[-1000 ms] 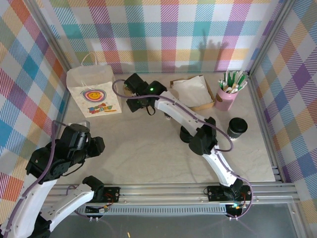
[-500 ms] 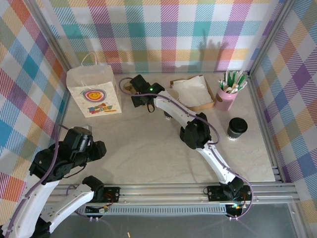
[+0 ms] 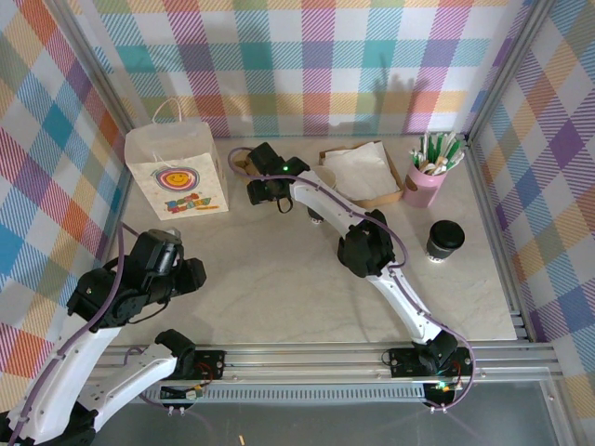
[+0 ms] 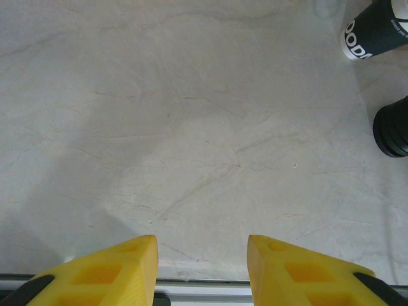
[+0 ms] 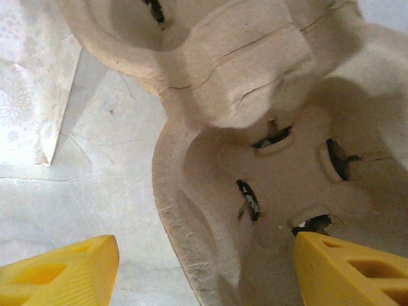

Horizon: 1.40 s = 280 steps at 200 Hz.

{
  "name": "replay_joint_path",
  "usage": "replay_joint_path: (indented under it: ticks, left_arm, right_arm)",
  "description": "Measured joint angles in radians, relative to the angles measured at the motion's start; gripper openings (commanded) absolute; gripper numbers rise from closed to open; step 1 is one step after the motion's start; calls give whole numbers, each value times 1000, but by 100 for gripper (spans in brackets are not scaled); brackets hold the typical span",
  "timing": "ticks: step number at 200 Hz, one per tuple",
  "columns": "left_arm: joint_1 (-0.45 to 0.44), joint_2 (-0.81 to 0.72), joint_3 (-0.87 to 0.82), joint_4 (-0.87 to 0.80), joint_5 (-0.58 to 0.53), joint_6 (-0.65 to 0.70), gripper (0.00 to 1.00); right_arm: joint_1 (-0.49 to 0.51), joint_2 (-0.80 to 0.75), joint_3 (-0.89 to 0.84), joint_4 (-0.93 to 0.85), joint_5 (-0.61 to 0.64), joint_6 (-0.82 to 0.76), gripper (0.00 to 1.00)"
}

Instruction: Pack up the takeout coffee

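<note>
Above the table (image 3: 279, 288), the coffee (image 3: 445, 239) stands upright on the right side, well apart from both arms. The right gripper (image 3: 258, 178) hangs over a carrier (image 3: 240, 165) beside the bag (image 3: 177, 172); the left gripper (image 3: 181, 276) sits front left. At the left wrist, its fingers (image 4: 115, 264) stand apart, empty, over bare tabletop. At the right wrist, the fingers (image 5: 70, 268) are spread wide, released, above the carrier's wells.
</note>
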Motion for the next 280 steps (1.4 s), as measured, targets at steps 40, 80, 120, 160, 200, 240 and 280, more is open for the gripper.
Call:
replay_joint_path:
  ticks: [40,80,120,160,200,240,280]
  left_arm:
    - [0,15,1,0,-1,19,41]
    - [0,23,12,0,-2,31,41]
    - [0,19,14,0,-13,31,41]
    - [0,18,27,0,-25,31,41]
    - [0,16,34,0,-48,40,41]
    - [0,10,56,0,-73,61,41]
    - [0,-15,57,-2,-72,62,41]
  right_arm:
    - [6,-1,0,0,-62,0,70]
    - [38,-5,-2,-6,-102,0,69]
    - [68,-13,-10,-42,-123,1,69]
    - [82,-52,-48,-53,-32,3,69]
    - [82,-85,-48,-18,74,52,69]
    - [82,-85,-48,8,212,140,68]
    - [82,-85,-48,34,328,200,62]
